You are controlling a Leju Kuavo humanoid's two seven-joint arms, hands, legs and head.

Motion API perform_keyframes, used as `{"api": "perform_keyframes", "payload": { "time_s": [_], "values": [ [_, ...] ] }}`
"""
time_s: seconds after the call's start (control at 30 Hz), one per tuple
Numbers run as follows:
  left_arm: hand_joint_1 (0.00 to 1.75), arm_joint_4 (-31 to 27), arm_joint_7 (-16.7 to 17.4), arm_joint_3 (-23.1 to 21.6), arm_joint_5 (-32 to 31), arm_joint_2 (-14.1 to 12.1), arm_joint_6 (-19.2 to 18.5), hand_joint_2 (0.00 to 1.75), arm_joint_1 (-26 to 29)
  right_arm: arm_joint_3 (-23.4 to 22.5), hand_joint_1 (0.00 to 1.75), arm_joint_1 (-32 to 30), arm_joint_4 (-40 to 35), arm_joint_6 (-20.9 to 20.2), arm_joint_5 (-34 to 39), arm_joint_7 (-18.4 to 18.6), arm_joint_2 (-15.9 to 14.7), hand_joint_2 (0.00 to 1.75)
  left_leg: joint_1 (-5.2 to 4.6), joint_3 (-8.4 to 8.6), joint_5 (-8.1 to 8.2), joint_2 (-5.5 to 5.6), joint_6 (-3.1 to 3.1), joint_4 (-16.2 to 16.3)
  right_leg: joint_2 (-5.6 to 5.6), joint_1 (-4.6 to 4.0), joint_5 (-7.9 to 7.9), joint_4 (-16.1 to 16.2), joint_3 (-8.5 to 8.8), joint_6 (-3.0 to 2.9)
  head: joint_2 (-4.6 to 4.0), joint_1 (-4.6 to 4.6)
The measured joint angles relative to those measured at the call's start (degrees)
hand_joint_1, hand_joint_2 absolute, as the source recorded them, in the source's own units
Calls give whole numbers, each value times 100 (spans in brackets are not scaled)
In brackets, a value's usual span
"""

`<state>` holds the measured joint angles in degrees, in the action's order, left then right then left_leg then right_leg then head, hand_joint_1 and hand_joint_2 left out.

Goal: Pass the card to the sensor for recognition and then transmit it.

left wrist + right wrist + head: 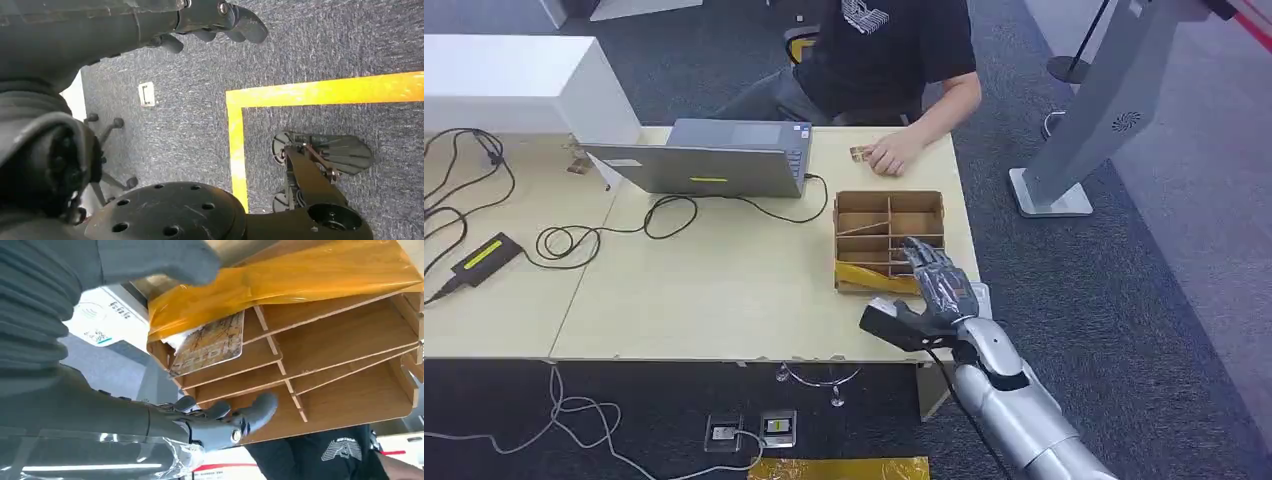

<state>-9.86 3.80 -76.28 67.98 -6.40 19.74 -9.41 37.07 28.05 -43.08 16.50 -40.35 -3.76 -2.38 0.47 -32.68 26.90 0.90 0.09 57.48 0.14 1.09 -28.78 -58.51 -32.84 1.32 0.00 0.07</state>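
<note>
A wooden divided box [889, 196] stands on the table's right part, its near edge wrapped in yellow tape [864, 275]. My right hand [936, 280] is at the box's near right corner, fingers spread and holding nothing. A brown patterned card [210, 345] leans in the box's [345, 340] nearest compartment, under the tape [280, 285], between my thumb [160, 260] and fingers [225, 420] but untouched. The white sensor [100, 320] lies beside the box, by my wrist [977, 297]. My left hand [215, 20] hangs over the carpet, fingers loose and holding nothing.
A person sits across the table, a hand [889, 155] resting beside another small card [860, 153]. A grey laptop [714, 160] and its cables [574, 240] occupy the table's middle, with a black device [486, 257] at left. A grey stand [1064, 190] rises on the right.
</note>
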Motion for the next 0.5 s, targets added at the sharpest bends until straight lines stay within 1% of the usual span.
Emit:
{"api": "perform_keyframes", "payload": {
  "time_s": [0.3, 0.5],
  "values": [
    [0, -2, -2, -7, -26, 0, -22, 0, -1, 144, 175, 5, 127, -31, 26, -15, 0, 175, 0, 0, 0, 0, 0, 0, 0, 0, 0, 0, -1, 0, 0, 0],
    [0, -2, -11, -39, -79, 0, -44, 0, 0, 214, 175, 8, 170, 31, 85, 11, -9, 175, 0, 0, 0, 0, 0, 0, 0, 0, 0, 0, -1, 0, 0, 0]
  ]
}}
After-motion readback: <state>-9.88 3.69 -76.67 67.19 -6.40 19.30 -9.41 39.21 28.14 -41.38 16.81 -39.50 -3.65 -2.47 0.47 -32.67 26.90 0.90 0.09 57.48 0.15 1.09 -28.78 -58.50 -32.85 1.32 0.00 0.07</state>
